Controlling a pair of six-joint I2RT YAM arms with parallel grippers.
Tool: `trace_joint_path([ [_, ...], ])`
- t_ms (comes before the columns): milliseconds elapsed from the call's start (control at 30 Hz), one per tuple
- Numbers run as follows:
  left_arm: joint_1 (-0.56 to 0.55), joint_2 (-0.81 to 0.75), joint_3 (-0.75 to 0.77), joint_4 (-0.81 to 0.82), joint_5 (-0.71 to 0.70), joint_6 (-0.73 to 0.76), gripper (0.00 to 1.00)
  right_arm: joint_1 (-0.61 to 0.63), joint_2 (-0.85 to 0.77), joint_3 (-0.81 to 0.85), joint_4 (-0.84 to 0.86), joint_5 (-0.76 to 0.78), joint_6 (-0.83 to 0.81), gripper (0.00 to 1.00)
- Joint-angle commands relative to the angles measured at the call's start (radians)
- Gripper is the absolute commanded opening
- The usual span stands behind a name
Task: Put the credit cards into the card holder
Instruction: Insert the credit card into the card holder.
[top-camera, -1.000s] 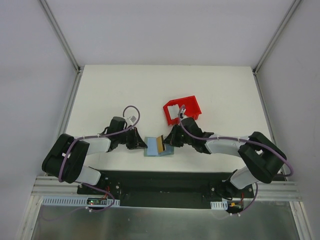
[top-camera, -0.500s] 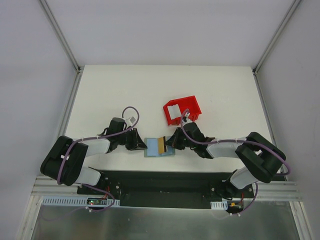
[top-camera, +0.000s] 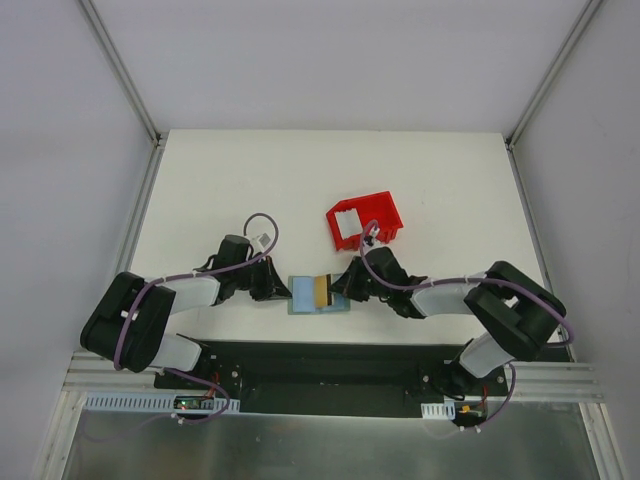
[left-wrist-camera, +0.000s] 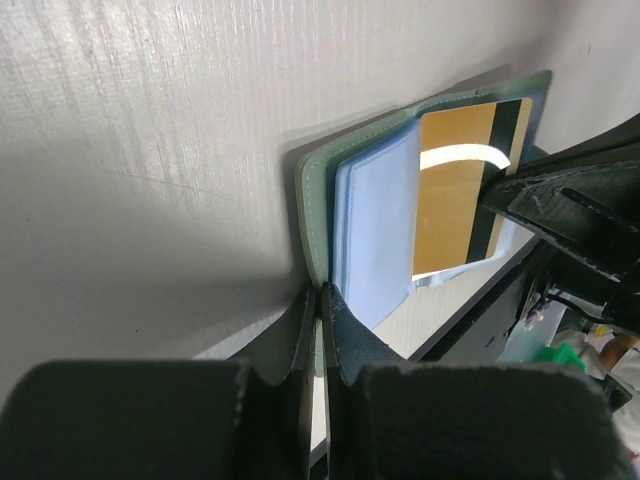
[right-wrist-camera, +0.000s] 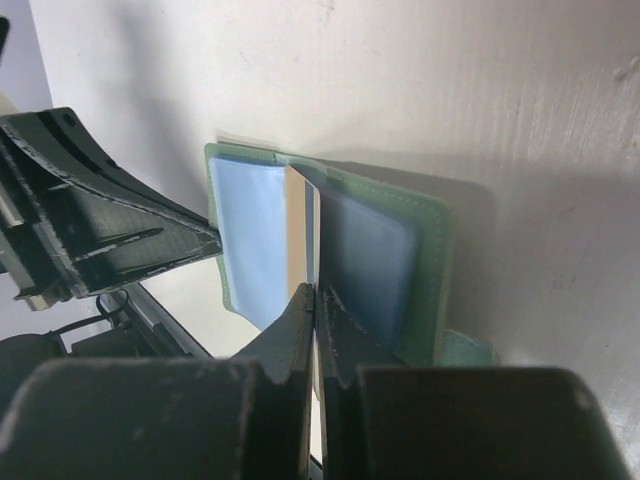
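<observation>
By the near edge of the table (top-camera: 300, 180), the left gripper (left-wrist-camera: 319, 300) is pinching the rim of the open card holder (left-wrist-camera: 372, 230) while the right gripper (right-wrist-camera: 314, 300), clamped on the orange-gold card (left-wrist-camera: 455, 190), is risking snagging it on the pocket lip.

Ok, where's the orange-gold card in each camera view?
Top external: orange-gold card just below centre, at the open card holder.
Left wrist: upper right, face-on.
Right wrist: centre, a thin edge-on strip.
Shared landmark: the card holder's pale blue inside.
</observation>
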Motion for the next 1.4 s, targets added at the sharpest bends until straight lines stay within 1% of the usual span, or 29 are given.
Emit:
trace_joint_path([
  [0,-0.005,0.029,0.011,-0.043,-0.039,0.032,0.00,0.036,0.059,0.010,0.011,0.000,0.028,0.00],
  [167,-0.005,0.037,0.005,-0.037,-0.044,0.027,0.00,0.045,0.101,0.024,0.034,-0.005,0.039,0.00],
  [300,-0.005,0.029,0.006,-0.045,-0.051,0.029,0.00,0.048,0.102,0.035,0.028,-0.017,0.023,0.00],
  [400,-0.005,0.028,0.014,-0.054,-0.065,0.027,0.00,0.049,0.067,0.029,-0.018,-0.007,0.008,0.00],
  [567,-0.005,0.025,0.031,-0.078,-0.103,0.039,0.00,0.045,-0.019,0.025,-0.128,0.056,-0.032,0.00],
  [700,-0.005,0.032,0.043,-0.091,-0.113,0.052,0.00,0.040,-0.027,0.042,-0.176,0.052,-0.050,0.00],
  [900,-0.005,0.043,0.057,-0.092,-0.119,0.056,0.00,0.040,0.019,0.073,-0.211,0.013,-0.035,0.00],
  [1000,-0.005,0.045,0.063,-0.092,-0.114,0.056,0.00,0.036,0.058,0.100,-0.214,-0.034,-0.038,0.00],
  [1100,-0.005,0.045,0.069,-0.094,-0.108,0.062,0.00,0.042,0.093,0.113,-0.167,-0.068,-0.006,0.00],
  [1167,-0.005,0.045,0.072,-0.094,-0.105,0.062,0.00,0.040,0.116,0.134,-0.173,-0.094,-0.007,0.00],
  [1367,-0.005,0.046,0.074,-0.085,-0.094,0.064,0.00,0.040,0.157,0.182,-0.194,-0.109,-0.007,0.00],
])
